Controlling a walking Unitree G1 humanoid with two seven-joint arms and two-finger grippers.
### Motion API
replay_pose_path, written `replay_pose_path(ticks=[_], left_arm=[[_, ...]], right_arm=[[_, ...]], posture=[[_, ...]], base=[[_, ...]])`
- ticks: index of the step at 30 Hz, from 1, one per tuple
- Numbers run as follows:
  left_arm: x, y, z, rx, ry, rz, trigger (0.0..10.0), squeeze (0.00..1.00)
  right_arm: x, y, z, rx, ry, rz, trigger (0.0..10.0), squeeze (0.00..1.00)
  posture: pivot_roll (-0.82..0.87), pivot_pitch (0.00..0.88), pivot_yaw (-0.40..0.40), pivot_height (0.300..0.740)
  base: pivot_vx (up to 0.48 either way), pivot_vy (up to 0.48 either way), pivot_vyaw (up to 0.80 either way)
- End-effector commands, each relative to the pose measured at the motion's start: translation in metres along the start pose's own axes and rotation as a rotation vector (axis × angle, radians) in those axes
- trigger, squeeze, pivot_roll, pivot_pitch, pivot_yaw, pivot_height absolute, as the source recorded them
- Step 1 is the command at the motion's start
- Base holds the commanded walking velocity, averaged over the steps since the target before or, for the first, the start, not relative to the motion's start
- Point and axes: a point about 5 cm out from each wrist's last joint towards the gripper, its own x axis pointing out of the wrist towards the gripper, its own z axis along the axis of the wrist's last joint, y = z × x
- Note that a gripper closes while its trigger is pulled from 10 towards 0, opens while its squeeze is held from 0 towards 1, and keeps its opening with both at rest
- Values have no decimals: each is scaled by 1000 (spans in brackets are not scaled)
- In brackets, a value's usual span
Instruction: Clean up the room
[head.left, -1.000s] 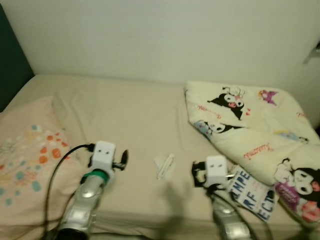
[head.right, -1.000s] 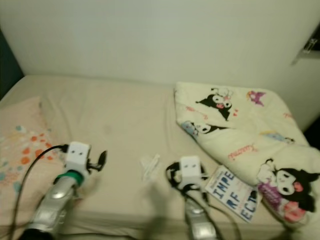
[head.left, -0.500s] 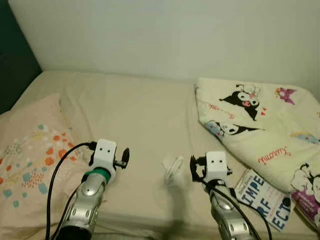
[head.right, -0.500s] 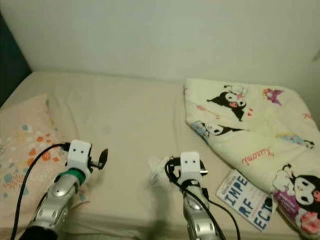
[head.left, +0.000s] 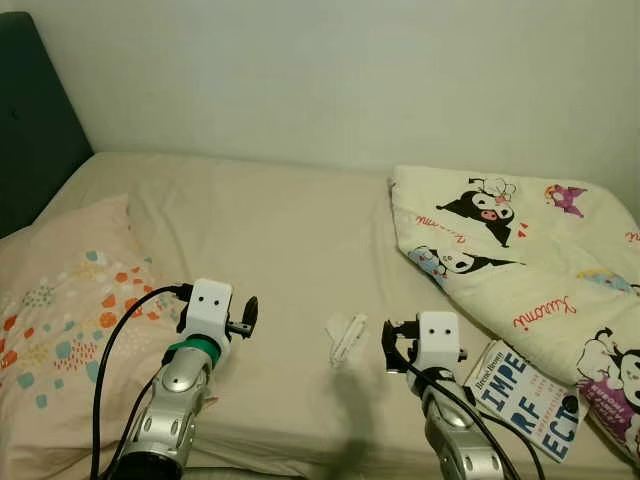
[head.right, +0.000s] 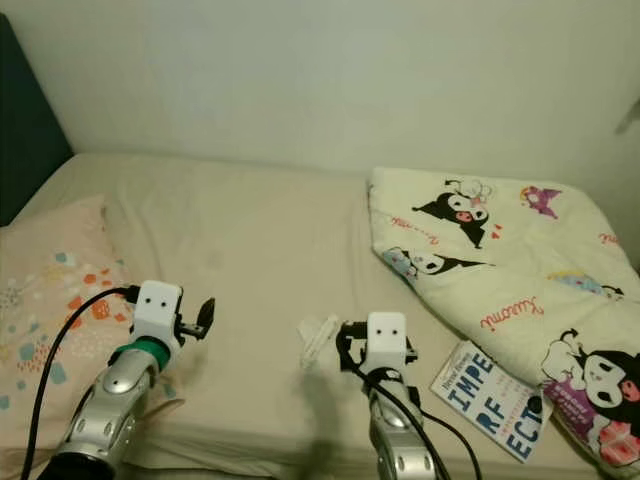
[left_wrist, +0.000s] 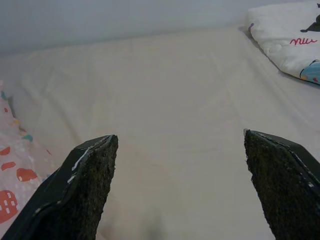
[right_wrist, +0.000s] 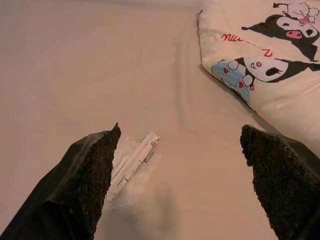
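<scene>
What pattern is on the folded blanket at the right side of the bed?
Cream blanket printed with black-and-white cartoon characters and red script lettering; clearest in the left eye view.

Plain off-white wall runs along the far side. Dark headboard stands at the far left corner, upright. Beige fitted sheet covers the mattress, lightly creased, lit warmer near the front edge.

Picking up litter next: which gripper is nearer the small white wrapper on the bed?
Right. The right gripper hovers well above the bed, some way off from the wrapper, open. The left gripper is farther off, toward the pillow.
</scene>
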Motion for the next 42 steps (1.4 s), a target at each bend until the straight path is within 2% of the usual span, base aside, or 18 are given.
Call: replay_pose_path(ticks=[1, 26, 42], left_arm=[[-2, 0, -8, -3, 35, 1, 10000, 0], [-3, 3, -9, 10, 37, 18, 10000, 0], [-5, 4, -10, 10, 38, 25, 10000, 0]], right_arm=[[-2, -2, -4, 11, 21, -2, 10000, 0], [6, 4, 5, 5, 15, 37, 10000, 0], [15, 8, 13, -27, 16, 64, 10000, 0]], posture=[[11, 0, 65, 665], [22, 0, 60, 575], [28, 0, 49, 575]], base=[[0, 0, 0], [0, 0, 0], [0, 0, 0]])
